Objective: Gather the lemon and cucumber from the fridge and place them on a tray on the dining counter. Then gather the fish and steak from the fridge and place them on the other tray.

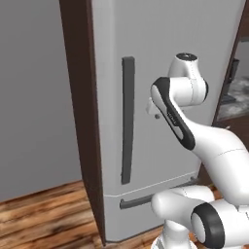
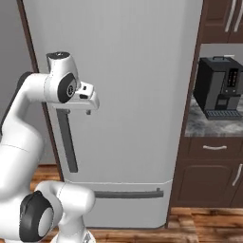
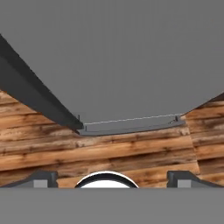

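We are standing close in front of the fridge (image 1: 165, 97), and our gripper (image 3: 112, 177) is hanging before its door, pointing down along it, with the two fingertips far apart and nothing between them. In the hand view we are looking down the grey door to the wooden floor (image 3: 109, 153). The long dark bar handle (image 1: 127, 119) is just beside the hand, toward the door's left edge in both base views. The door is closed, so the lemon, cucumber, fish and steak are hidden from us. We judge that we are at the very first step: opening the fridge. Next we need to bring the open fingers around the bar, close on it and pull outward. Farther right, a coffee machine (image 2: 218, 88) is standing on a side counter.
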